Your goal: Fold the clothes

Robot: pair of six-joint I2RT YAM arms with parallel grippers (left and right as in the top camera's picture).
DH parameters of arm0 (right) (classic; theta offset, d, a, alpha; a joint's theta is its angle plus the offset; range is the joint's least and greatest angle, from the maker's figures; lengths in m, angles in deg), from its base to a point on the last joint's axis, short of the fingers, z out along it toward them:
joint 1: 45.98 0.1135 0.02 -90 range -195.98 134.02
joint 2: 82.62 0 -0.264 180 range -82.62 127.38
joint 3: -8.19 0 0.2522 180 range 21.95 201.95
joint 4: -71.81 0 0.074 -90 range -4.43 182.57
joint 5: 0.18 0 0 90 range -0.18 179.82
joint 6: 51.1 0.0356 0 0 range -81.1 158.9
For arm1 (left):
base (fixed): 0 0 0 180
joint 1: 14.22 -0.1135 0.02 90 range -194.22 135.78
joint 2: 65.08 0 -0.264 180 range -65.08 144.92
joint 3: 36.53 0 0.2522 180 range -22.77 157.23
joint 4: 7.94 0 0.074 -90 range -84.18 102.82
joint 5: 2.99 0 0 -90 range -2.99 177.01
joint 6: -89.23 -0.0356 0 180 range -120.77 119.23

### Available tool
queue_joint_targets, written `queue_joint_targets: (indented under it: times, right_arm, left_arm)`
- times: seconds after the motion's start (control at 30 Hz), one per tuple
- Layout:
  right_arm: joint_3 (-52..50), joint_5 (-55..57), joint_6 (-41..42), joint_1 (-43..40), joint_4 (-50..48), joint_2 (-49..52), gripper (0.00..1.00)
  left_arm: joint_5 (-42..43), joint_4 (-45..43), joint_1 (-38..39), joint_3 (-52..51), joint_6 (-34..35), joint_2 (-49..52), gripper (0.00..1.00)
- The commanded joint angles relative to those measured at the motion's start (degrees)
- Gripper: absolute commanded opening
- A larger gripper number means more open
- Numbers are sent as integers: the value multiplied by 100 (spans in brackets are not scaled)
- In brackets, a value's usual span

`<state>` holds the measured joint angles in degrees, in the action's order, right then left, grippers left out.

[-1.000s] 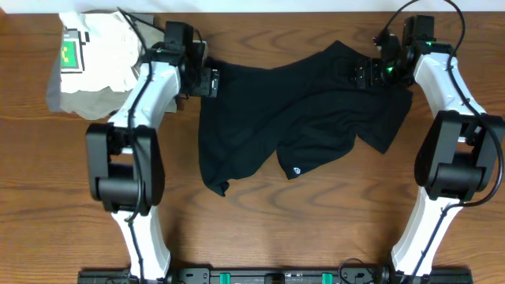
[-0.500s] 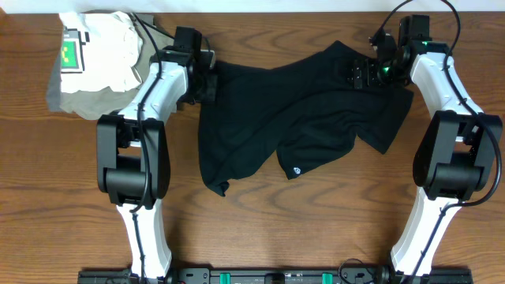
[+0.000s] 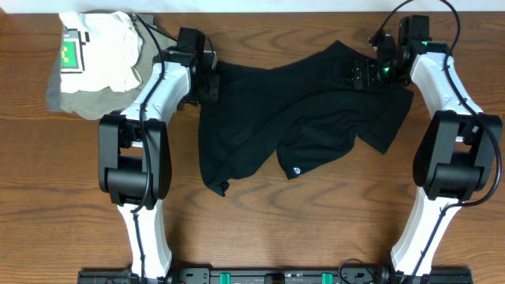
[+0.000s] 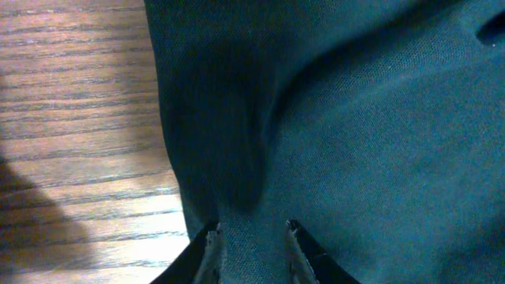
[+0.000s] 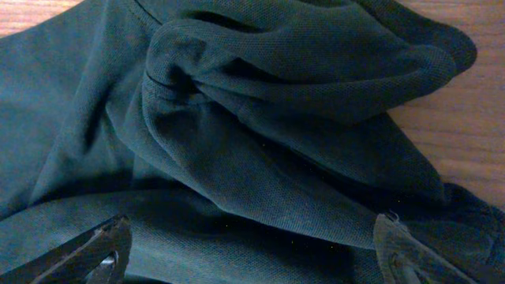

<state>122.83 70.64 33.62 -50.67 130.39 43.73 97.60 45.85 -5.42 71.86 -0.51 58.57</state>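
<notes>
A robotics lab bench: two white-and-black arms mounted at a wood-grain table.

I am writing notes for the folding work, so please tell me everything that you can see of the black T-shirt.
The black T-shirt lies crumpled and unfolded on the wooden table. Its fabric looks soft and finely knitted, with deep folds bunched at the right end. A small white logo shows near its lower edge. The left tool stands part open over its left edge; the right tool stands open over the bunched part.
</notes>
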Motion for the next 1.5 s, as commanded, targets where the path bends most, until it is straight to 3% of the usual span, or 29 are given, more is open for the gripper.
queue_joint_targets:
  times: [0.0, 0.03, 0.17, 0.33, 0.6, 0.73, 1.0, 1.3, 1.33, 1.4, 1.47]
  right_arm:
    - [63, -76, -103, 57, 17, -219, 96]
    - [63, -74, -105, 59, 22, -216, 96]
    - [63, -74, -105, 59, 31, -219, 97]
    - [63, -74, -103, 59, 26, -219, 98]
    - [63, -74, -105, 59, 24, -219, 98]
    - [63, -74, -105, 59, 26, -216, 98]
    - [63, -74, -122, 59, 28, -219, 98]
    - [63, -72, -122, 59, 87, -216, 99]
    - [63, -72, -122, 59, 85, -216, 99]
    - [63, -76, -120, 59, 85, -216, 98]
    - [63, -76, -120, 59, 92, -216, 99]
  left_arm:
    - [35, -7, -20, -57, 94, 92, 27]
    - [33, -7, -20, -57, 94, 111, 28]
    - [-157, -11, -48, -57, 101, 186, 48]
    - [-354, -42, -57, -57, 138, 356, 49]
    - [-354, 59, -57, -55, 319, 511, 6]
    - [-352, 184, -4, -24, 702, 487, 6]
    - [-476, 697, 780, 420, 717, 435, 6]
    - [-1919, 1252, 2288, 621, 568, 398, 6]
    - [-2048, 1283, 2402, 621, 496, 398, 9]
    - [-2367, 1287, 2592, 623, 452, 396, 40]
    - [-2627, 1283, 2645, 627, 457, 387, 55]
